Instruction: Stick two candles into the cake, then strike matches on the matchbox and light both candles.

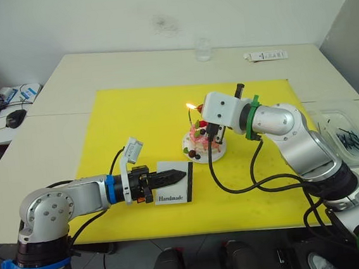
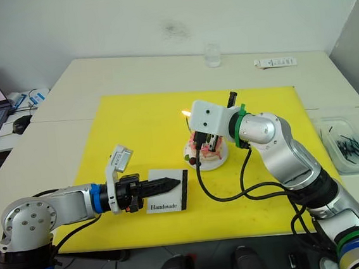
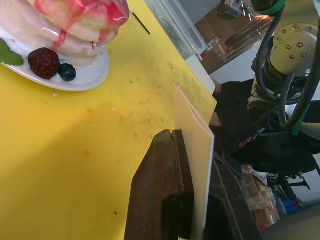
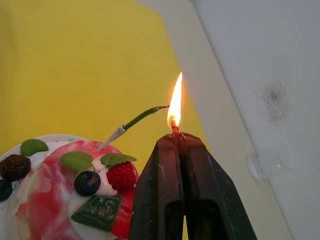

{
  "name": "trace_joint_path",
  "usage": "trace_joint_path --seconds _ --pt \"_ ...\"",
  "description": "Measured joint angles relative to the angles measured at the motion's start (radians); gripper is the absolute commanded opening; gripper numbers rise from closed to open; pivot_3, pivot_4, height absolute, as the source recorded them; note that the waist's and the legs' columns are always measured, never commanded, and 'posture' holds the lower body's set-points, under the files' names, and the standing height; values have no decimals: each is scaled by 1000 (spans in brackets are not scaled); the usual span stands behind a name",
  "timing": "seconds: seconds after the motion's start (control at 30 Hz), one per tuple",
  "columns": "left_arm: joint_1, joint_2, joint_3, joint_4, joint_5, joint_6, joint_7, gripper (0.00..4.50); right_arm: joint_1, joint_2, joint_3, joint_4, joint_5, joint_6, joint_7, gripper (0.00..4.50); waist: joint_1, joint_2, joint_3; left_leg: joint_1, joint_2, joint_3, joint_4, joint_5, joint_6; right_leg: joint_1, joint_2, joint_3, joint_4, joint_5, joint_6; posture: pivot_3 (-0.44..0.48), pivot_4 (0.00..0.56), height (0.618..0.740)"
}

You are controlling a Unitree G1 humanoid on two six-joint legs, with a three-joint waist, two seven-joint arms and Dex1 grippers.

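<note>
Head view: the left hand [image 1: 177, 174] grips the matchbox [image 1: 175, 184], standing on edge on the yellow mat [image 1: 126, 114], near-left of the cake [image 1: 204, 141]. The right hand [image 1: 214, 135] hangs over the cake, a small flame [image 1: 191, 106] beside it. At the table's right edge a clear tray [image 1: 331, 120] holds dark matches [image 1: 352, 140].

Left wrist view: fingers [image 3: 160, 195] clamp the matchbox; cake plate [image 3: 85, 80] lies beyond.

Right wrist view: closed fingers [image 4: 170, 185] pinch a burning match [image 4: 175, 130], its flame just beside the tip of a bent candle [image 4: 140, 117] in the cake. Lighting is probably under way; next, hold the flame on the wick.
</note>
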Motion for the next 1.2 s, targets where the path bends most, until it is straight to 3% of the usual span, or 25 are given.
trace_joint_path --seconds 1.2 --pt "11 0 0 0 -2 -6 2 0 9 53 1 34 -51 -32 25 27 0 0 0 0 0 0 0 0 0 0 0 0 0 0 0 0 150 738"
